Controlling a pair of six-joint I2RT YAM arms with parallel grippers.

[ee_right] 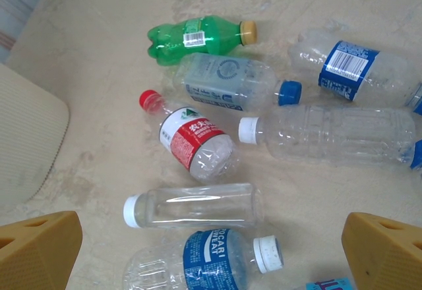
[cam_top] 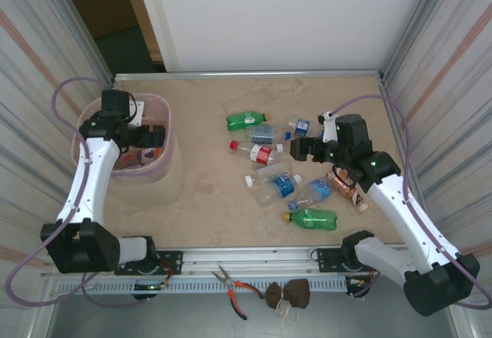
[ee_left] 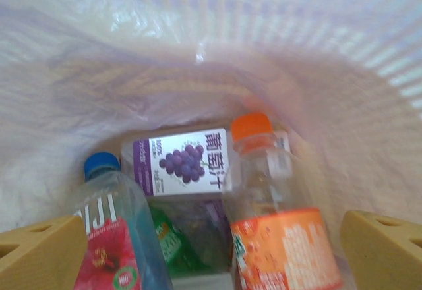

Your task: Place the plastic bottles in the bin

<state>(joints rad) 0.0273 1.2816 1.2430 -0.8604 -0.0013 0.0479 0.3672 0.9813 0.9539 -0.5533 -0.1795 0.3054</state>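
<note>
Bin (cam_top: pixel 167 170): pale pink, standing against the left wall, with the left claw (cam_top: pixel 154 135) just inside its rim. Contents, seen from the left wrist below the left claw (ee_left: pixel 211 256): a blue-capped bottle (ee_left: pixel 109 237) with a red label under the left finger; an orange-capped bottle (ee_left: pixel 277 224) with an orange label under the right finger; between them, deeper, a green bottle (ee_left: pixel 173 244); beyond them a grape carton (ee_left: pixel 181 161) lying against the far bin wall (ee_left: pixel 316 46). Left claw: fingers spread wide, gripping nothing. Right claw (cam_top: pixel 300 149): fingers spread wide, gripping nothing, hanging above the loose bottles. Room: a bare strip of table (cam_top: pixel 207 207) separates the bin from the heap of bottles; the heap lies well clear of the far edge and the right wall. Bottles on the table from the right wrist, relative to the right claw (ee_right: pixel 211 250): a Pocari bottle (ee_right: pixel 204 263) directly beneath; a bare white-capped bottle (ee_right: pixel 194 207) just ahead; a red-capped bottle (ee_right: pixel 191 138) beyond that; a grey-label bottle (ee_right: pixel 231 82) and a yellow-capped green bottle (ee_right: pixel 198 36) farthest ahead; a long clear bottle (ee_right: pixel 330 132) and a blue-label bottle (ee_right: pixel 356 72) ahead to the right. Top view: a second green bottle (cam_top: pixel 311 217) lies nearer the bases than the claw.
</note>
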